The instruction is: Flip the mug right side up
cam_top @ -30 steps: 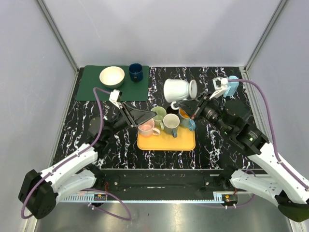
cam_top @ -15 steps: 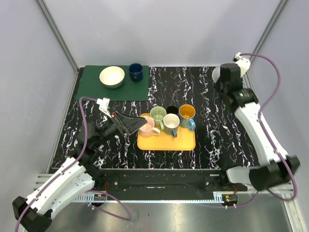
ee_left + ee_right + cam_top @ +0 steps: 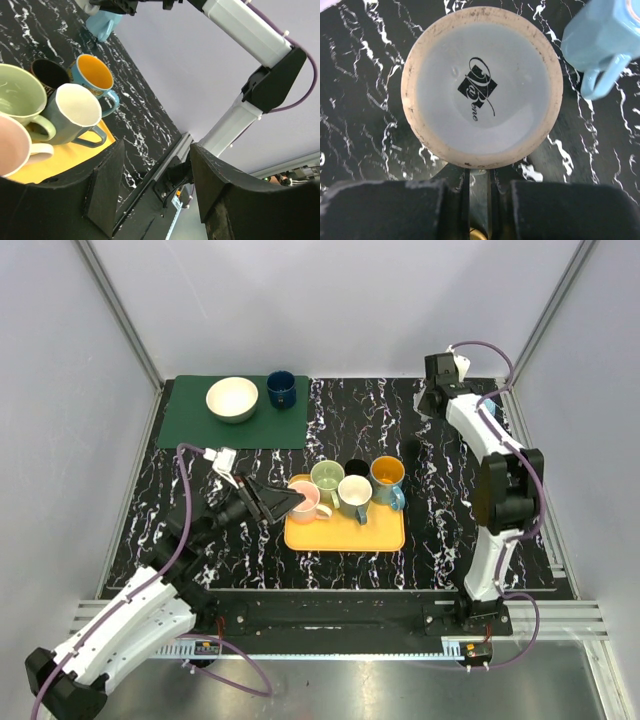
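The white mug [image 3: 482,85] is held upside down above the black marbled table, its base with a dark logo facing the right wrist camera. My right gripper [image 3: 479,185] is shut on the mug's handle at its near side; the handle is mostly hidden between the fingers. In the top view my right gripper [image 3: 437,390] is stretched to the far right back corner and covers the mug. My left gripper [image 3: 285,502] is open and empty, hovering at the left end of the yellow tray; its jaws [image 3: 155,195] are spread wide.
A light blue mug [image 3: 602,35] lies close to the white mug's right. The yellow tray [image 3: 345,533] holds pink [image 3: 303,500], green [image 3: 327,476], grey [image 3: 353,492], black [image 3: 357,468] and orange-lined [image 3: 387,474] mugs. A green mat [image 3: 190,420] holds a cream bowl [image 3: 232,398] and a dark blue cup [image 3: 281,389].
My right arm has swung from above the tray to the far right back corner, carrying the white mug. The mug was held on its side; now its base faces up. My left gripper shifted slightly.
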`<state>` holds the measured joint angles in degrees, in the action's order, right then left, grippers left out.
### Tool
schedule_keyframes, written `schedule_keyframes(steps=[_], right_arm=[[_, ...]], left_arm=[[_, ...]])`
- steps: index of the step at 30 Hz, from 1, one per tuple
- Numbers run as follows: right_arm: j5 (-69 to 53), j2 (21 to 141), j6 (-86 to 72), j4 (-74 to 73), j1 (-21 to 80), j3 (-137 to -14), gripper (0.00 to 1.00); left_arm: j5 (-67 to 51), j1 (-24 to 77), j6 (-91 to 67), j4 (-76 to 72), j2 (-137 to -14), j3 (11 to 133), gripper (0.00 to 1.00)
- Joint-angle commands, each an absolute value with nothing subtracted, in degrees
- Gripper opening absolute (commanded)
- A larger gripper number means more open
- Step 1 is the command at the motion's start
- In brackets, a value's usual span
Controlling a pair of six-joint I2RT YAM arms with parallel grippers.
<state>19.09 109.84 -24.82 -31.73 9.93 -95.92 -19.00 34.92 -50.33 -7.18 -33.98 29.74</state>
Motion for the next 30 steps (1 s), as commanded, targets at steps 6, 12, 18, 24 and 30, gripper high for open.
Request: schedule_keyframes(steps=[6,12,18,24,30], right_arm=[[19.51,124.26,-23.2,-30.67,7.21,-110.12,0.0],[22.06,130.15,-21.98,-35.76,7.03,-116.71,0.0],[23.29,131.57,-22.15,-36.65,6.15,-115.05,0.0],[23.82,130.52,-23.46,-37.79,5.1,-110.31,0.0],[22.33,127.81,-24.43,-37.27,4.48,-106.26,0.3]], left_arm=[[-16.88,34.63,-45.09,-5.89,-37.7,30.67,0.58],[-16.7,34.63,-44.74,-6.41,-39.81,30.32,0.57],[-17.31,34.63,-45.26,-7.38,-41.4,30.32,0.57],[-17.84,34.63,-45.79,-8.35,-42.36,29.71,0.58],[-18.28,34.63,-45.97,-8.7,-42.63,29.27,0.59]])
